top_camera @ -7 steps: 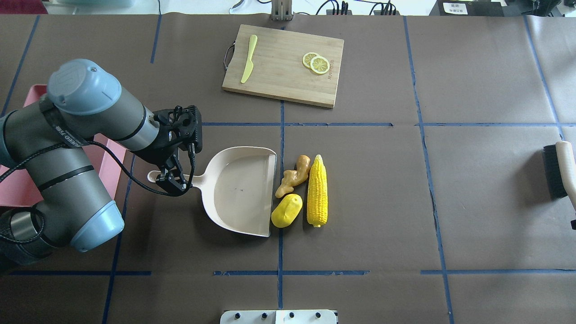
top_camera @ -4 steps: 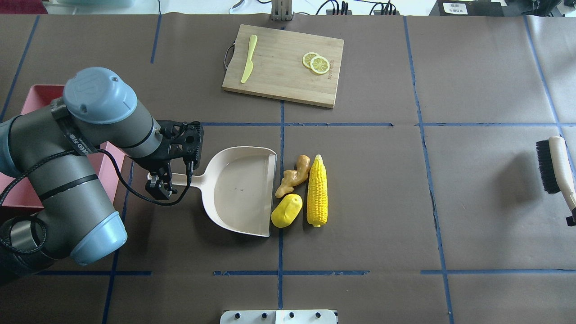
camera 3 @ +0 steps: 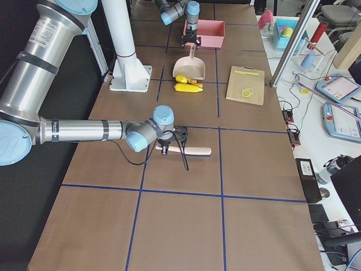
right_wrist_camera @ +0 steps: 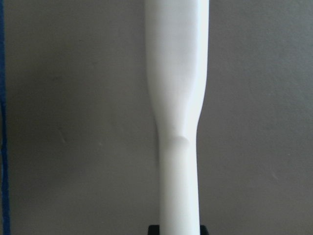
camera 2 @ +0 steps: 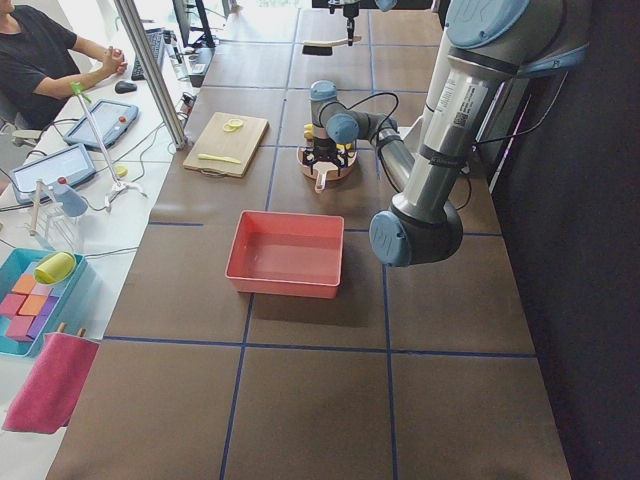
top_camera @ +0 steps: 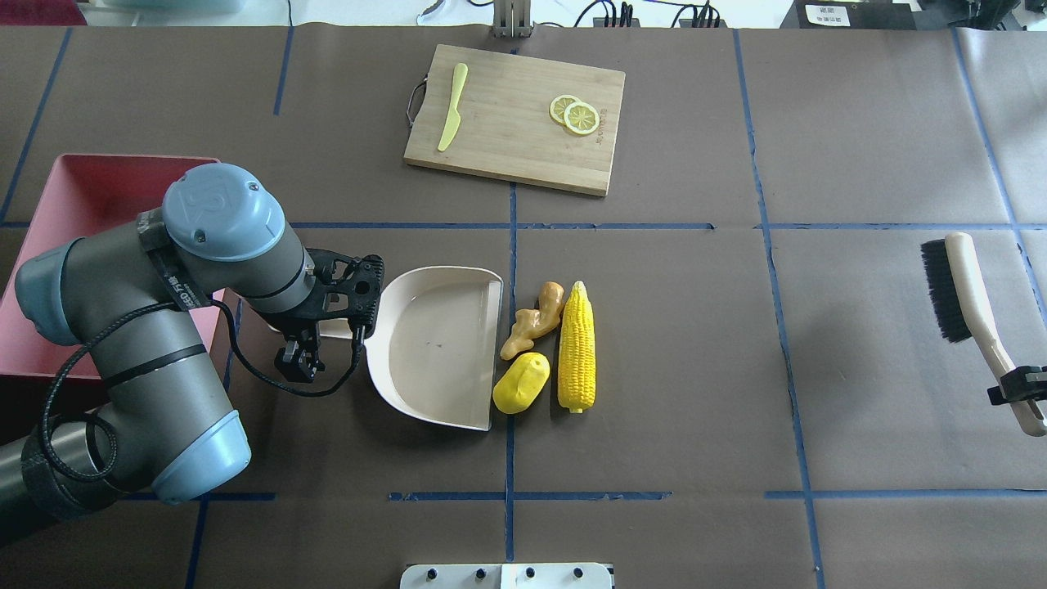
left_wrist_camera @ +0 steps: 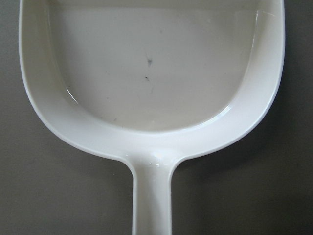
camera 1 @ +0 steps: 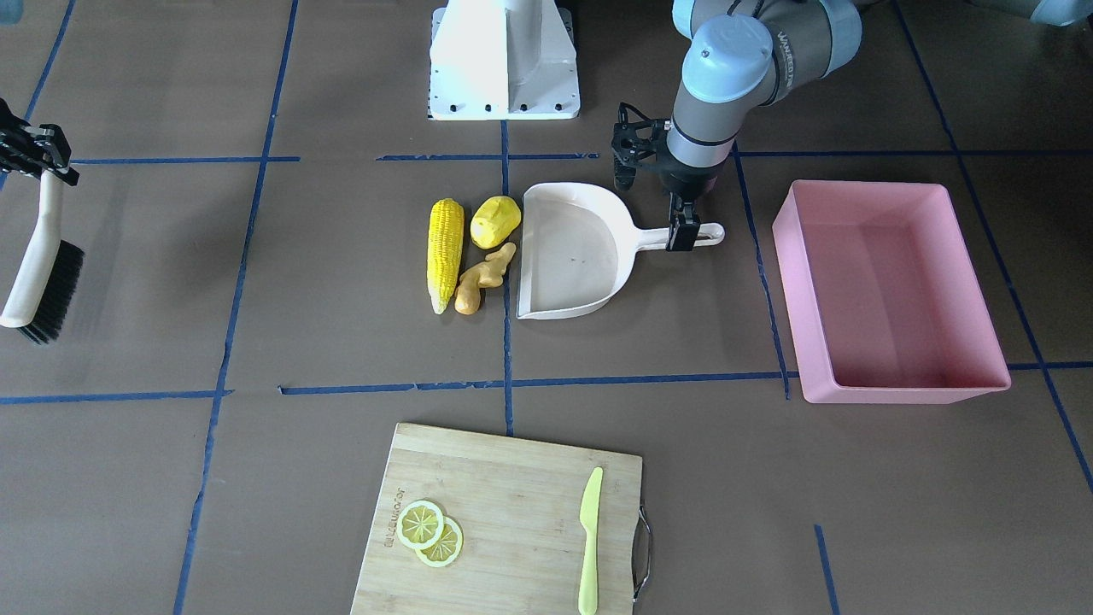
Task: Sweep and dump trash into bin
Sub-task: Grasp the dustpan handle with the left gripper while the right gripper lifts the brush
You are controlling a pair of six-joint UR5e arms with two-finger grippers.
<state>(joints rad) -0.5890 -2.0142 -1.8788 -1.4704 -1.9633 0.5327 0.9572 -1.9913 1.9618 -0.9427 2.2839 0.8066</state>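
The trash lies in a row at mid-table: a corn cob (top_camera: 577, 348), a yellow potato-like lump (top_camera: 521, 383) and a ginger root (top_camera: 532, 321). All three sit just off the open lip of a cream dustpan (top_camera: 433, 343). My left gripper (camera 1: 684, 233) is open, with a jaw on either side of the dustpan handle (left_wrist_camera: 152, 196). The pink bin (camera 1: 897, 395) stands empty beyond the handle end. My right gripper (top_camera: 1014, 393) is shut on the handle of a black-bristled brush (top_camera: 961, 286), held far to the right of the trash.
A bamboo cutting board (top_camera: 515, 147) with a yellow-green knife (top_camera: 451, 106) and lemon slices (top_camera: 574, 114) lies at the far side. The robot's white base (camera 1: 504, 60) is on the near side. Blue tape lines cross the brown table cover.
My left arm has swung round and its gripper has come lower over the dustpan handle. The dustpan and the trash have not moved. My right gripper has carried the brush inward, toward the middle of the table.
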